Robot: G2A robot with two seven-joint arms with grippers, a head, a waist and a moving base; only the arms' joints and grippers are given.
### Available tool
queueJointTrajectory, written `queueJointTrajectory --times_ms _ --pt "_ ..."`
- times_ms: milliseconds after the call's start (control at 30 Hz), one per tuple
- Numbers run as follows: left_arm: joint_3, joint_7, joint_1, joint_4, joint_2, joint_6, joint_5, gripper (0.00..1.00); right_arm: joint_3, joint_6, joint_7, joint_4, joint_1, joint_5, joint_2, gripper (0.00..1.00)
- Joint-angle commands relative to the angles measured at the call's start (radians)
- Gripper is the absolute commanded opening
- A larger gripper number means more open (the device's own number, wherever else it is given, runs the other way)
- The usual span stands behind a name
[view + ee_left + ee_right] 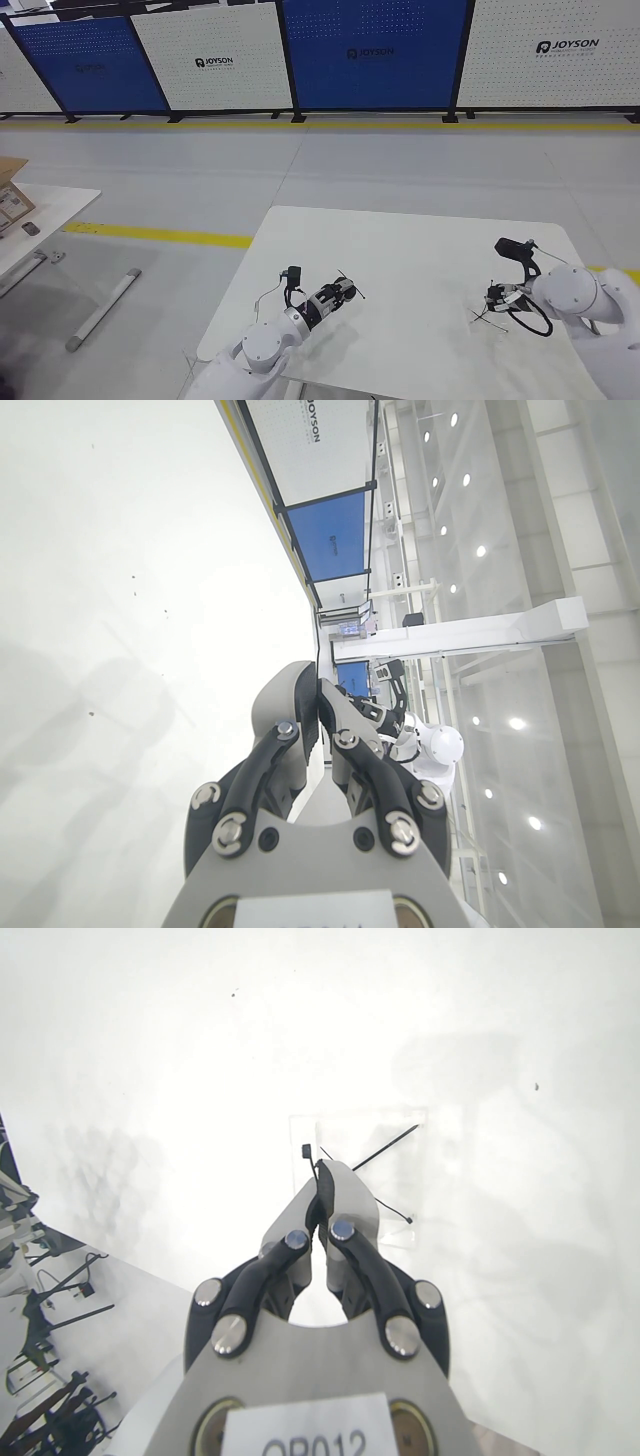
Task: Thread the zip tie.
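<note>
Closest, the right gripper point(320, 1174) is clamping its fingers together on a black zip tie point(307, 1154); the tie's square head is poking out just past the fingertips, and I cannot tell where its tail is running. Just beyond, a clear tray point(300, 1120) is lying flat on the white table point(420, 245), holding two loose ties point(387, 1147) that are crossing each other.

Far off to the left, the left gripper point(318, 695) is hovering well above the near left part of the table with its pads pressing together; a thin dark tie point(352, 285) is crossing its tip, held in its grip.

Judging from this, threading is not yet beginning: two ties are lifted, no loop is showing, and the two grippers are sitting well apart.

Bare tabletop is lying open between them, giving plenty of room to meet; the right gripper is working near the table's right side, and the left one is sitting close to the near edge.
</note>
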Motion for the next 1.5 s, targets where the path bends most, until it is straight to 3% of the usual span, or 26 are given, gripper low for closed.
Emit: queueJointTrajectory --times_ms 0,100,200,367,467,933,1033,1233,1333,1467 --pt "0.0 0.0 0.0 0.0 0.0 0.0 0.0 0.0 0.0 0.0 0.0 0.0 0.0 0.0 0.0 0.0" --pt "0.0 0.0 0.0 0.0 0.0 0.0 0.0 0.0 0.02 -0.003 -0.074 -0.016 -0.027 0.012 0.001 0.0" --pt "0.0 0.0 0.0 0.0 0.0 0.0 0.0 0.0 0.086 -0.023 -0.178 -0.078 -0.089 0.052 0.009 0.0" --pt "0.0 0.0 0.0 0.0 0.0 0.0 0.0 0.0 0.229 -0.092 -0.397 -0.227 -0.267 0.139 0.026 0.0" --pt "0.0 0.0 0.0 0.0 0.0 0.0 0.0 0.0 0.277 -0.121 -0.474 -0.292 -0.354 0.179 0.03 0.0" --pt "0.0 0.0 0.0 0.0 0.0 0.0 0.0 0.0 0.278 -0.127 -0.487 -0.295 -0.357 0.187 0.029 0.0" --pt "0.0 0.0 0.0 0.0 0.0 0.0 0.0 0.0 0.303 -0.174 -0.618 -0.322 -0.41 0.245 0.022 0.0" --pt "0.0 0.0 0.0 0.0 0.0 0.0 0.0 0.0 0.351 -0.264 -0.918 -0.398 -0.591 0.318 0.009 0.0" --pt "0.0 0.0 0.0 0.0 0.0 0.0 0.0 0.0 0.315 -0.316 -1.016 -0.41 -0.651 0.325 -0.002 0.0" --pt "0.0 0.0 0.0 0.0 0.0 0.0 0.0 0.0 0.22 -0.336 -1.162 -0.401 -0.666 0.205 -0.02 0.0"
